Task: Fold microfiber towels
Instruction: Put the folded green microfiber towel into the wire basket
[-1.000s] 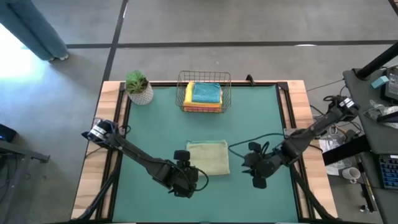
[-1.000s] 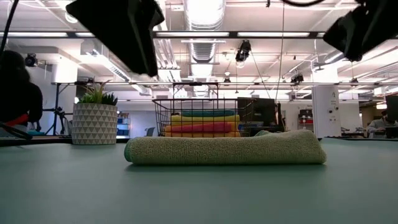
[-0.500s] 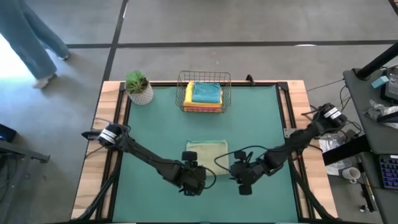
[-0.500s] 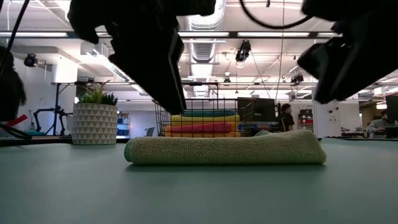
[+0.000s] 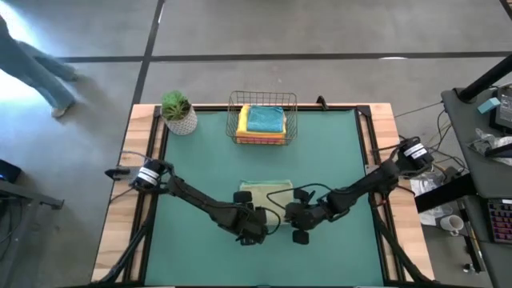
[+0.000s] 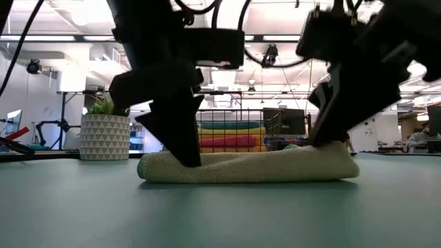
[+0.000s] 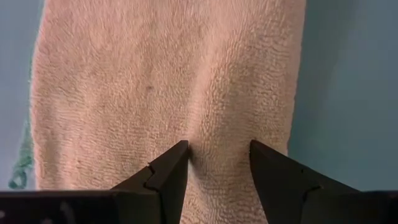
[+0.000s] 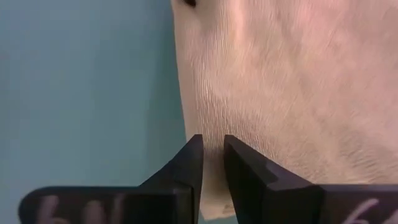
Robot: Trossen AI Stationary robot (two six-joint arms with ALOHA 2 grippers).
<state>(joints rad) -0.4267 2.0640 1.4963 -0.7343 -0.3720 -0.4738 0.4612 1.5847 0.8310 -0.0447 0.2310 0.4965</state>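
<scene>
Behind the folded sage towel [image 5: 268, 189]: wire basket [image 5: 263, 118] w/ stacked towels, plant [image 5: 178, 111] at corner. Left gripper [image 7: 219, 155] jaws apart on towel; right gripper [image 8: 212, 152] jaws pinching its edge.

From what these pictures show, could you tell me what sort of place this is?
Probably a robotics lab in an open-plan industrial workspace: exposed ceiling ducts, a bare concrete floor, and a side desk cluttered with cables and equipment.

Grey concrete floor [image 5: 320, 32] surrounds the table; ceiling strip lights [image 6: 275, 38] glow overhead.
</scene>
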